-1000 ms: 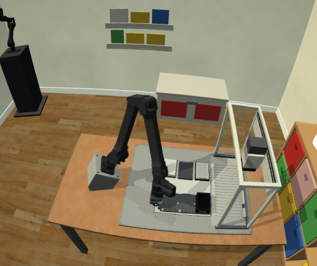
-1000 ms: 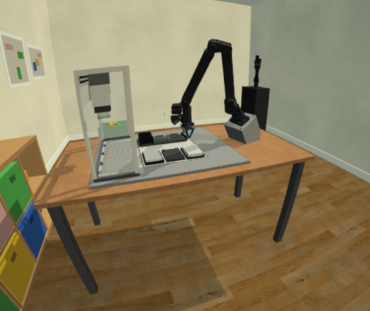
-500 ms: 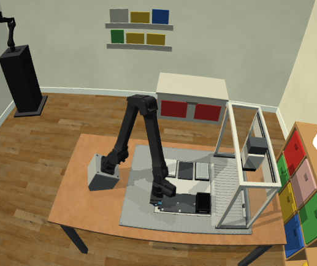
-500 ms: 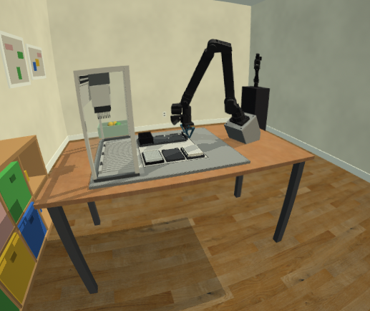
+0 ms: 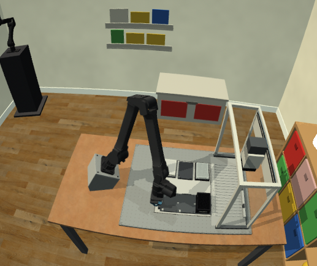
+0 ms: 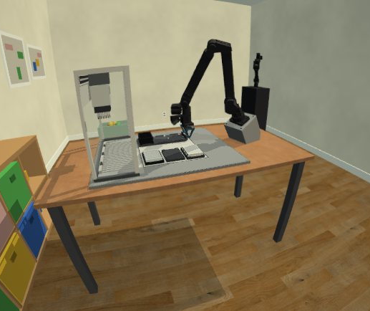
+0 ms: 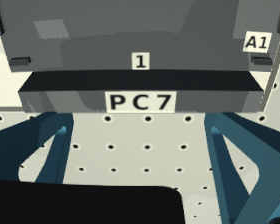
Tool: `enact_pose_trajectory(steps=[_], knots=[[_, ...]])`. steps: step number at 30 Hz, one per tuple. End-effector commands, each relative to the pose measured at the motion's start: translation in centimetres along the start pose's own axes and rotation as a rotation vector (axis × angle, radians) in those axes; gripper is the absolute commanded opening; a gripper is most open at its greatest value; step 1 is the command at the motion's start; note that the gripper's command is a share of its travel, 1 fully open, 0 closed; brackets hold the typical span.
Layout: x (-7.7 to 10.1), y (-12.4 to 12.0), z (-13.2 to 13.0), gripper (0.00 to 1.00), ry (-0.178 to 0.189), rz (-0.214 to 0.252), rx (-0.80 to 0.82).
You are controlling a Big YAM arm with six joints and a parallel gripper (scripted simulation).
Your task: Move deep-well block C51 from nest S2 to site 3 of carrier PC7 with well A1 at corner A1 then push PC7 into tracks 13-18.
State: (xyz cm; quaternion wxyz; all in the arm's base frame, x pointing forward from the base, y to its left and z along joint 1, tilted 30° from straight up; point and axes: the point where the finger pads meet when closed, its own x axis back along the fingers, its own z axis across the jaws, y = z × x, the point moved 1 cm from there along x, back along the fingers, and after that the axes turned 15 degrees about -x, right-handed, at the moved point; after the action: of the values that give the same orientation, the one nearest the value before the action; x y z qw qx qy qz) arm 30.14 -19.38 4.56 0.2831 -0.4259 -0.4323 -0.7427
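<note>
The plate carrier PC7 (image 5: 181, 205) lies on the apron in front of the rails, also seen in the exterior view (image 6: 165, 137). A black deep-well block (image 5: 203, 203) (image 6: 144, 137) sits at the carrier's rail end. In the wrist view the handle with the PC7 label (image 7: 140, 102) is just ahead. Behind it lies site 1 (image 7: 140, 30), empty, with an A1 corner mark (image 7: 256, 43). My gripper (image 5: 156, 203) is open and empty, low over the apron at the handle end (image 7: 140, 163). Its blue fingers stand apart at the handle's near face, both within its width.
Three nests lie in a row beside the apron: a pale plate partly hidden by my arm (image 5: 171, 168), a dark middle nest (image 5: 186, 170), and a white 96-well plate (image 5: 202, 171). The ribbed rails (image 5: 227, 190) sit inside the white instrument frame (image 5: 251, 171), with a pipetting head (image 5: 255, 155) above.
</note>
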Motion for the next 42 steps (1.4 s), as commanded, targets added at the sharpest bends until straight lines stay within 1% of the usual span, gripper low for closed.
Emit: enact_pose_trajectory(steps=[1,42], knots=[[0.6,3.7,0.5,0.8,0.004,-0.061,0.019],[0.8,5.3,0.5,0.8,0.002,-0.062,0.022]])
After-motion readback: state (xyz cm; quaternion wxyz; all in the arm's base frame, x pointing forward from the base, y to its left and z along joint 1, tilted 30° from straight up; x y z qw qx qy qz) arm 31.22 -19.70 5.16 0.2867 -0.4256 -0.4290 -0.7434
